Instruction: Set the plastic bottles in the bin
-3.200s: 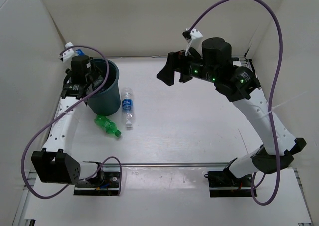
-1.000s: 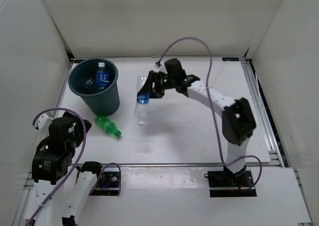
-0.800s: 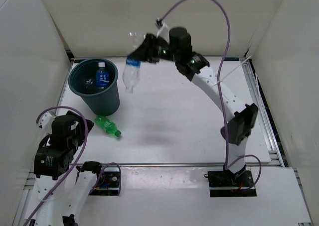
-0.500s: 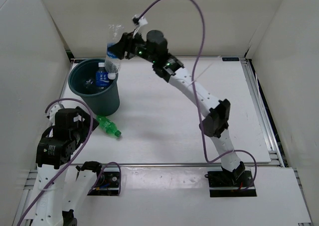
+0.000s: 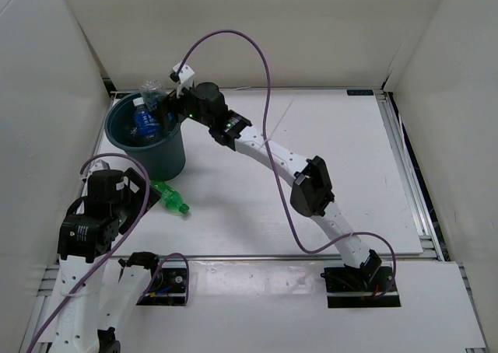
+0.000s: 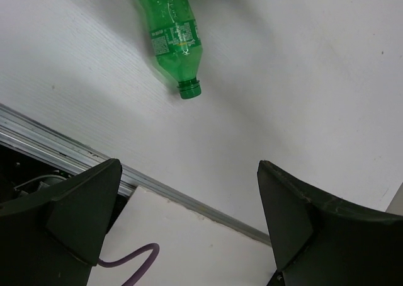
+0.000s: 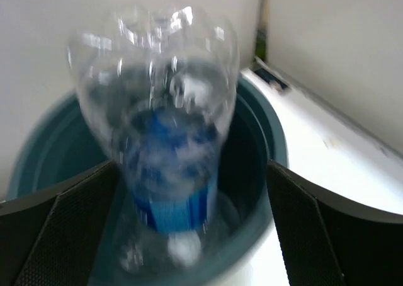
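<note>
My left arm sits folded at the lower left of the top view, left claw spread wide and empty over the table — the green bottle lies just beyond. My right arm is stretched to the upper left, right claw parted wider than the clear bottle, which is blurred and cap-down over the bin.

I see a white desk boxed in by plain white walls, a metal rail along its near edge, and a small dark tag at its far edge.
</note>
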{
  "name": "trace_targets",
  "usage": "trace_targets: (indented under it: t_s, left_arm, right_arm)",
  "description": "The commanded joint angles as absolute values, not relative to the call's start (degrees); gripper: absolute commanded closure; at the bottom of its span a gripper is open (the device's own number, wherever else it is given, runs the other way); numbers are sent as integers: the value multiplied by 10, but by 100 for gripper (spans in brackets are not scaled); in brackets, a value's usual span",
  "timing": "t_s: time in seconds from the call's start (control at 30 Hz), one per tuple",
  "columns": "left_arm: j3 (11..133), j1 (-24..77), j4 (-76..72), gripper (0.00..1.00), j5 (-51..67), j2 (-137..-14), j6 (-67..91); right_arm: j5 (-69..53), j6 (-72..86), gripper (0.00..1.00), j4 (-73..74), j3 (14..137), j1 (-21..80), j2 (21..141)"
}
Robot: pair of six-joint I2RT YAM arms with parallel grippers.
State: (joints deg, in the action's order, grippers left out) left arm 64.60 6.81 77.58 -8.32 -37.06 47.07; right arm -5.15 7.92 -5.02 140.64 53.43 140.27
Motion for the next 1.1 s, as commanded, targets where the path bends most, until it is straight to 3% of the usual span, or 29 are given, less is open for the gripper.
trace_targets:
  t_s: [0.0,0.13,0.43,0.6,1.0,1.07]
  left_arm:
    - [633,66,812,0,-74,-369,495]
    - [565,66,757,0,-74,-363,569]
    - [395,66,489,0,-147,-368,630]
    - [363,66,364,0,-152,-459,606]
    - [357,61,300,0,-161,-660,594]
    - [342,61,300,6,-155,-675,589]
  right_arm:
    - [15,27,0,-15,1365,549,1266]
    - [88,64,0,65,1268,555,1137]
    - [108,105,0,285,1211,580,918]
    - [98,127,0,369,1175,586,851]
    - [117,135,0,434,1140,581,772]
    - [137,123,0,434,1140,581,772]
